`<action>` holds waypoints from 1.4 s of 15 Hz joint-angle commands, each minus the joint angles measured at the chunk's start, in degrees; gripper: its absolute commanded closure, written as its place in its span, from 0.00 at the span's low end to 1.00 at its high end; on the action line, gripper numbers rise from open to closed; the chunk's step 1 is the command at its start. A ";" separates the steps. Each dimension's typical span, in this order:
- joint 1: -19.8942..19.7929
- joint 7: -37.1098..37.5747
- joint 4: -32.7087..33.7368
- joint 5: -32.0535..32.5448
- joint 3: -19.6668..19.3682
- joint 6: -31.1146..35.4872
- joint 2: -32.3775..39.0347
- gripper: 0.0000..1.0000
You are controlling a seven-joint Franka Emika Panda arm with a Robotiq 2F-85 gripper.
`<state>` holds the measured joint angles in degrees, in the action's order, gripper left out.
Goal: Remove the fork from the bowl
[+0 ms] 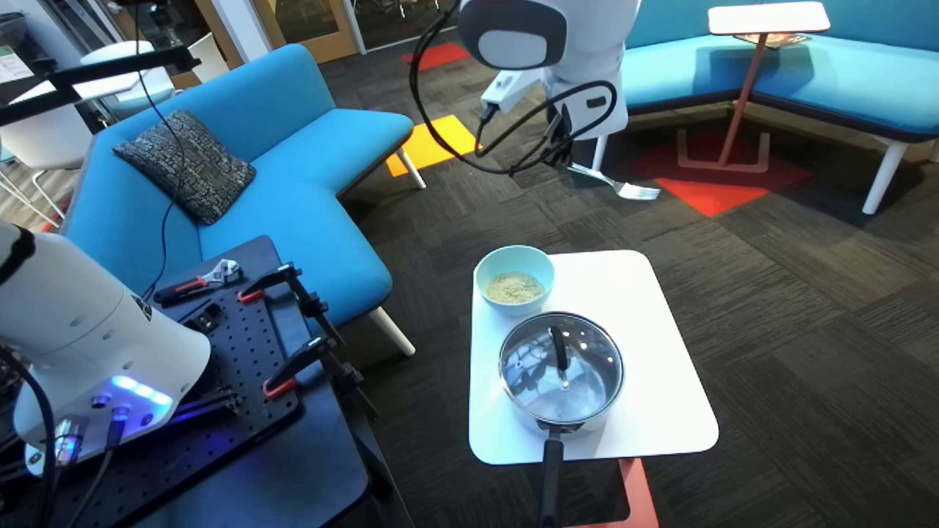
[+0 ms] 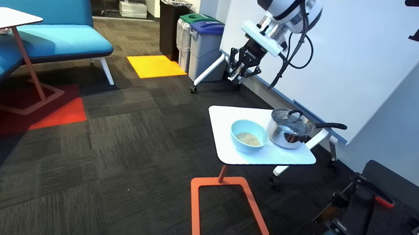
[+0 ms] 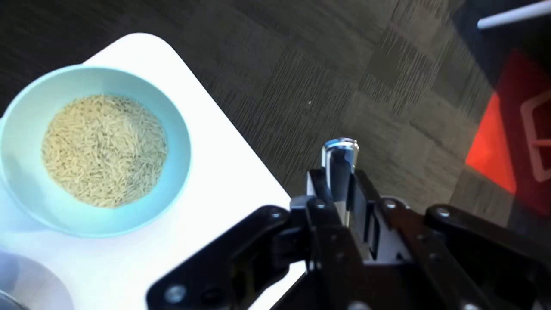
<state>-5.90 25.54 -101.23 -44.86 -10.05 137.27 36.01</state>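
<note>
Just right of centre in an exterior view, the bowl (image 1: 506,257) of pale grain (image 1: 515,288) stands near a corner of the tabletop (image 1: 653,381), with the lidded pan (image 1: 561,367) just below it in the frame, its black handle (image 1: 552,469) directed toward the bottom edge, presumably so that the space over the bowl is unobstructed. Toward the upper right, the fingers (image 3: 318,185), seen closer in the wrist view, pinch the fork (image 1: 632,191) in the air, well apart from the bowl, gripping it away from its tines, which point right, probably to leave the tined end free.
</note>
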 commanded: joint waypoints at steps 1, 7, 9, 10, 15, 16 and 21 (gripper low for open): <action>1.29 11.17 4.44 4.73 -1.96 5.01 7.24 0.95; -1.52 18.24 11.36 7.94 0.65 1.50 15.91 0.95; -1.78 20.05 13.93 8.44 0.98 0.26 18.40 0.95; -1.80 21.37 15.20 8.76 0.97 -0.35 19.60 0.95; -2.17 29.59 21.46 9.72 0.96 -0.85 25.90 0.95; -2.42 31.23 22.49 9.87 1.06 -0.77 27.06 0.95; -3.52 35.91 26.63 10.77 1.53 0.37 31.12 0.95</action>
<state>-8.05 57.85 -78.76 -35.95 -9.46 138.65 64.88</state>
